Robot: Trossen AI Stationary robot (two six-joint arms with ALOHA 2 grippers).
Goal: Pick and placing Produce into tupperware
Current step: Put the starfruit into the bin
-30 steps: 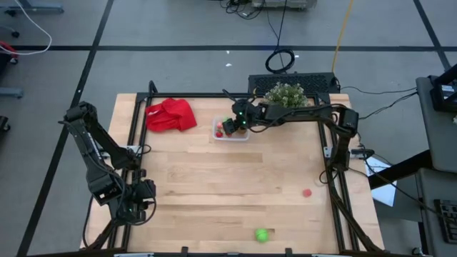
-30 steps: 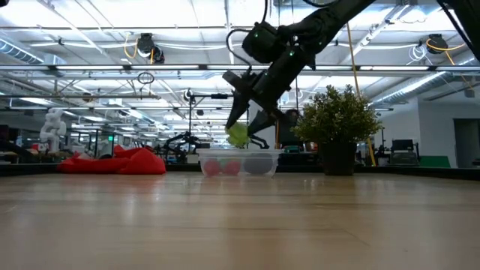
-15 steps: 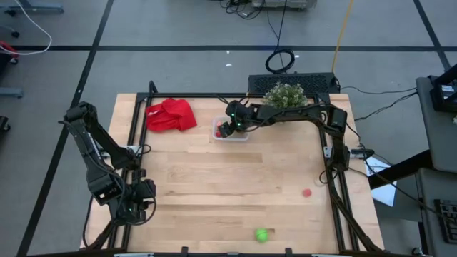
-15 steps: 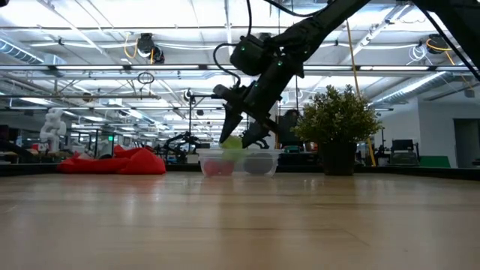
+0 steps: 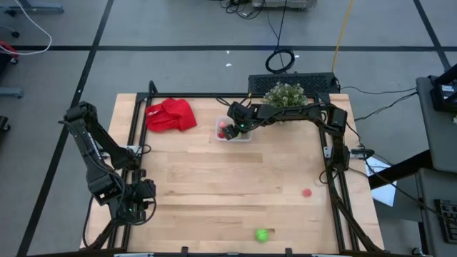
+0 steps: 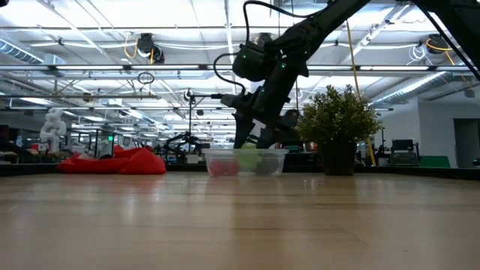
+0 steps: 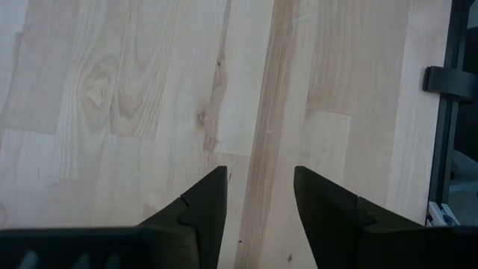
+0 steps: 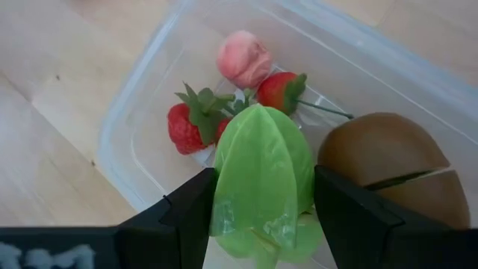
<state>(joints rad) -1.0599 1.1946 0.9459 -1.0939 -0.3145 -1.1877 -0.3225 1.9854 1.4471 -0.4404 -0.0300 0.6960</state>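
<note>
I am reaching my right claw [image 5: 230, 129] down into the tupperware [image 5: 233, 138], which is sitting on the worktop [image 5: 214, 185] toward twelve o'clock, just beside the potted plant [image 5: 285, 95] and near the red cloth [image 5: 171, 115]. My right claw is gripping a ribbed light green piece [image 8: 261, 179] between its two fingers, and I am holding it low inside the clear box. Under it in my wrist view I am seeing two red strawberries [image 8: 185, 125], a pink round piece [image 8: 243, 58] and a brown oval [image 8: 385, 166] with a slit across it, all lying on the box floor. In the low view the green piece [image 6: 249, 157] is showing through the clear wall. Out on the worktop, a small red piece [image 5: 307, 192] is lying toward four o'clock and a bright green piece [image 5: 262, 234] toward six o'clock, well apart from the box. My left claw [image 5: 136, 207] is waiting at eight o'clock with its fingers parted over bare wood, gripping nothing
</note>
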